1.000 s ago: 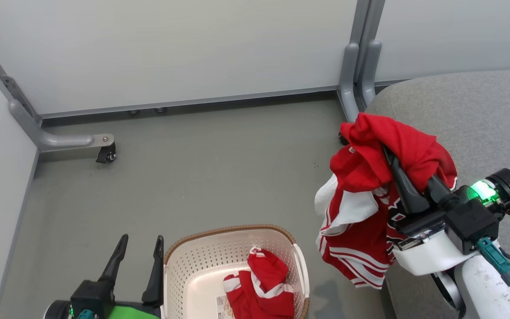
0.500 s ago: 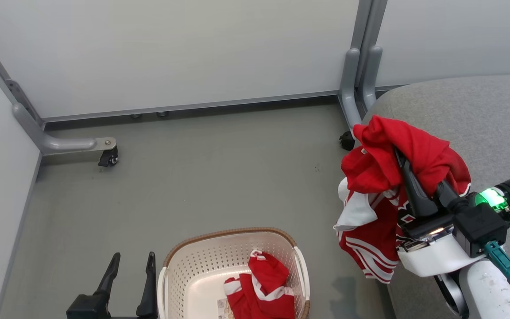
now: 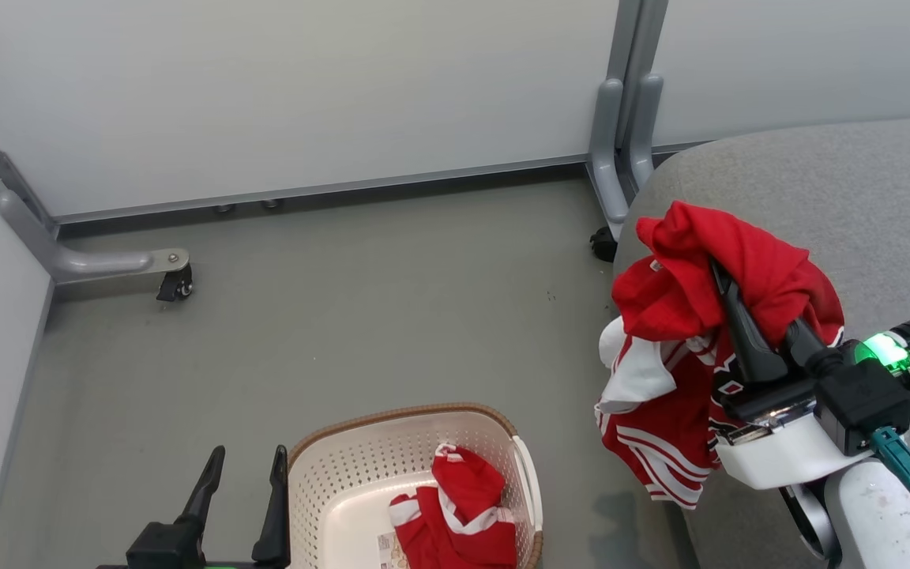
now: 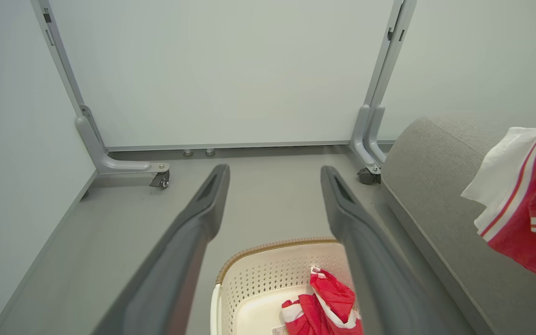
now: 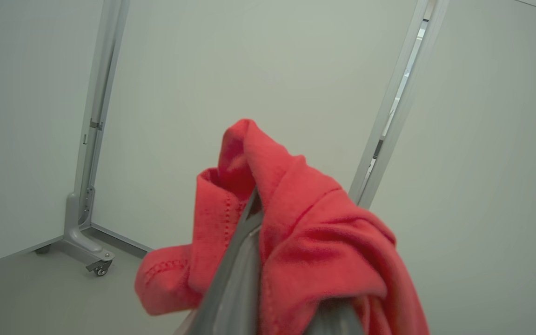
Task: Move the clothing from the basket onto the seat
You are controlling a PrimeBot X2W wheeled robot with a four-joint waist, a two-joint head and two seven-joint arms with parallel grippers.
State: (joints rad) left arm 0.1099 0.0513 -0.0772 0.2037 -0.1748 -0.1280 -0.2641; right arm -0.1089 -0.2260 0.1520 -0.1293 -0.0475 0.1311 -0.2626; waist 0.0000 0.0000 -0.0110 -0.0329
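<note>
The red jersey (image 3: pixel 684 300) is bunched over the right gripper (image 3: pixel 747 304); the two dark fingers pinch the cloth between them; its red and white striped part hangs down below the fingers, in the air, by the edge of the big grey seat (image 3: pixel 858 197); the other red garment (image 3: pixel 459 518) lies in the basket (image 3: pixel 321 474), just to the right of the left gripper (image 3: pixel 250 458); those fingers are spread apart with nothing between them, above the grey floor (image 3: pixel 344 316)
</note>
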